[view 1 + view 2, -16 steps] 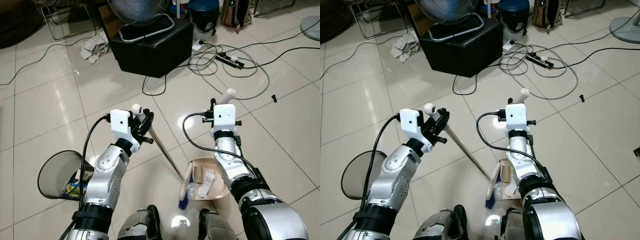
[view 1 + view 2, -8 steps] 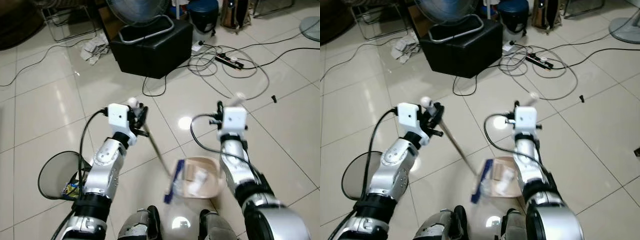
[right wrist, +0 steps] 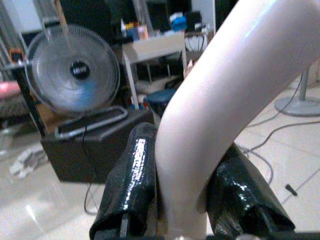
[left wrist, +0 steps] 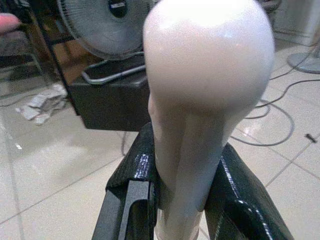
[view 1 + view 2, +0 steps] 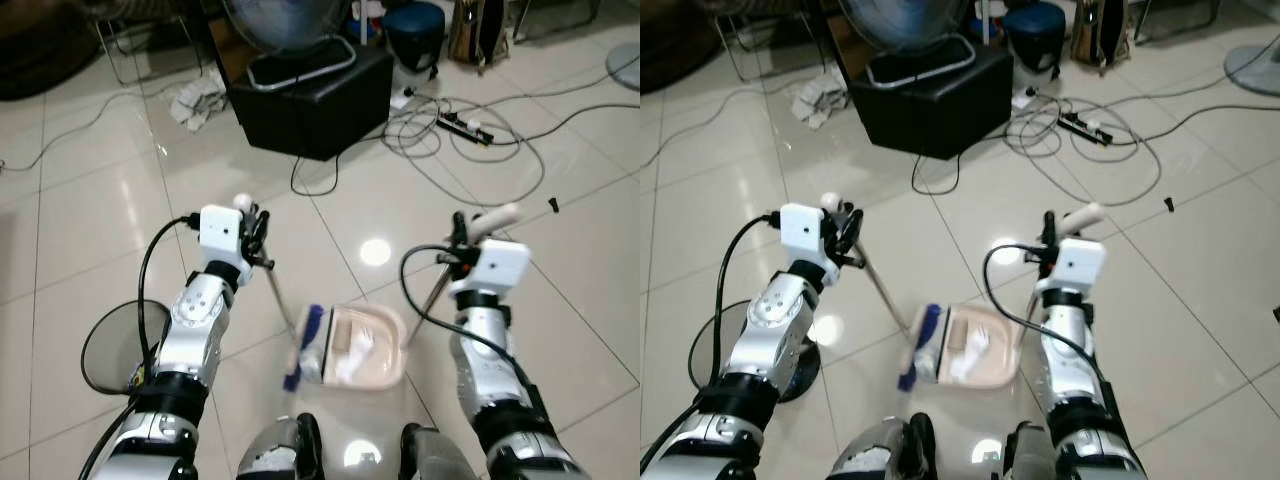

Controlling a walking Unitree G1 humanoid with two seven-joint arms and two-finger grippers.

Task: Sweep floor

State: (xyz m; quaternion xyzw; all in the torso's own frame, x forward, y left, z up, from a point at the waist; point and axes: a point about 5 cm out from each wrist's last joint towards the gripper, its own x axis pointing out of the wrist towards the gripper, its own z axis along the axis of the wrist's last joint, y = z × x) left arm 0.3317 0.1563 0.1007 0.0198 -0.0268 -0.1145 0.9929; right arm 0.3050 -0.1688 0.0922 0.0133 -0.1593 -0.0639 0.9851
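Left gripper (image 5: 252, 222) clamped on blue-bristled broom (image 5: 303, 345), right gripper (image 5: 462, 232) on beige plastic dustpan (image 5: 362, 347); both dragged leftward, litter collected

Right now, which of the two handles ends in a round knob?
The broom handle in the left claw; the dustpan handle in the right claw ends bent.

Bright, slightly blurred; lamp glare on glossy floor tiles (image 5: 375, 251)

Left hand (image 5: 845, 228) grips broom (image 5: 883, 296); right hand (image 5: 1048, 232) grips dustpan (image 5: 975, 348).
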